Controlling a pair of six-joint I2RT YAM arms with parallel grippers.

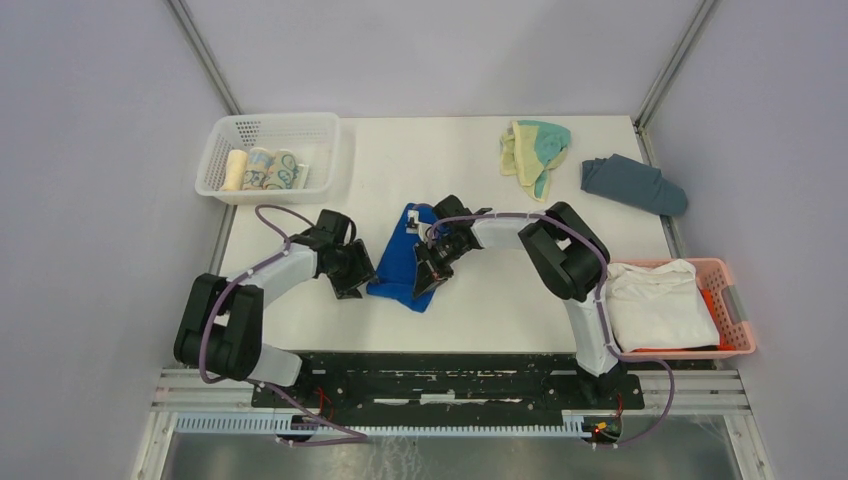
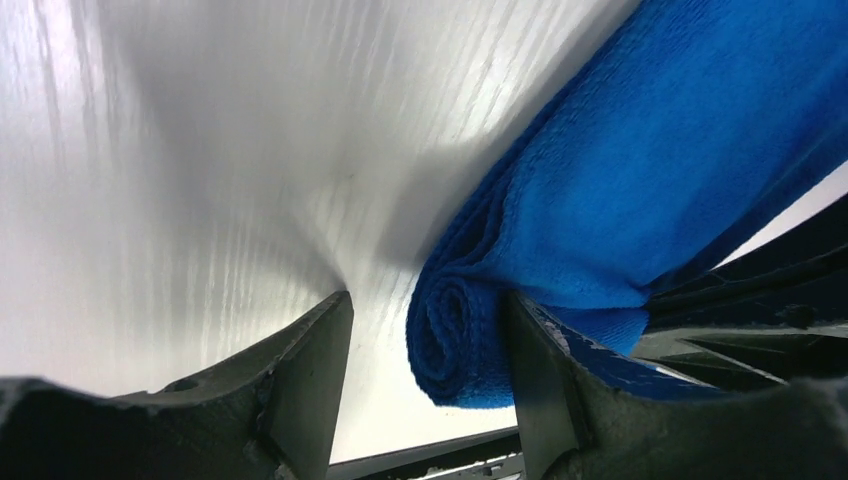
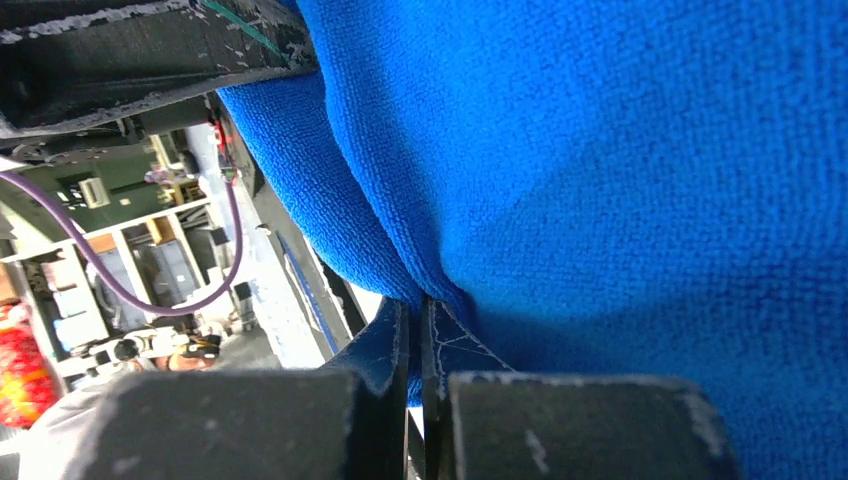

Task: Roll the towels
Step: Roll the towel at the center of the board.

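Top external: rolls [image 1: 262, 168] in basket [image 1: 275, 121]

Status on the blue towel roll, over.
Left gripper open, straddling rolled end of blue towel. Right gripper shut on its fold. Yellow-teal towel crumpled far side, not in the way.

We see the blue towel [image 3: 620, 200] filling the centre and right of the frame; at bottom centre our right gripper [image 3: 416, 322] pinches a crease of it.
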